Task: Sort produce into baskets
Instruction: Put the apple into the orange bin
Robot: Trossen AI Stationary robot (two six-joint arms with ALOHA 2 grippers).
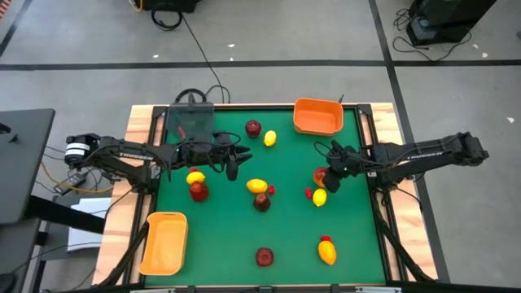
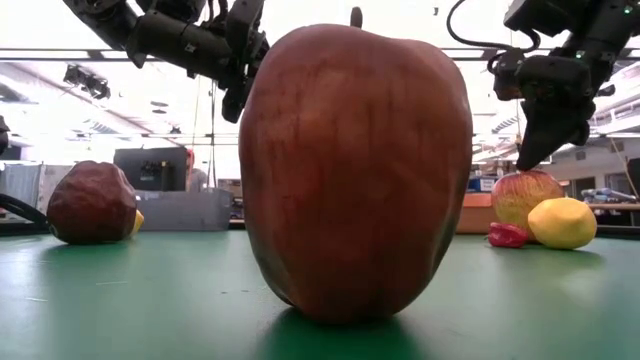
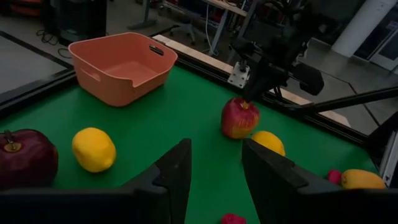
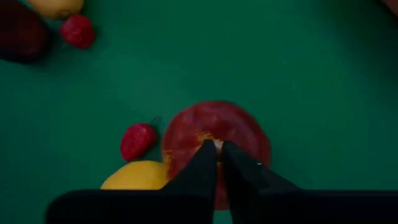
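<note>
There are five yellow fruits: one far centre, one left, one centre, one right and one near right. There are five round red fruits: four dark ones, far centre, left, centre and near centre, plus one red-orange one on the right. At least three small bright red bits can be made out, and there are two orange bins, far right and near left, and one dark grey tray far left.
</note>
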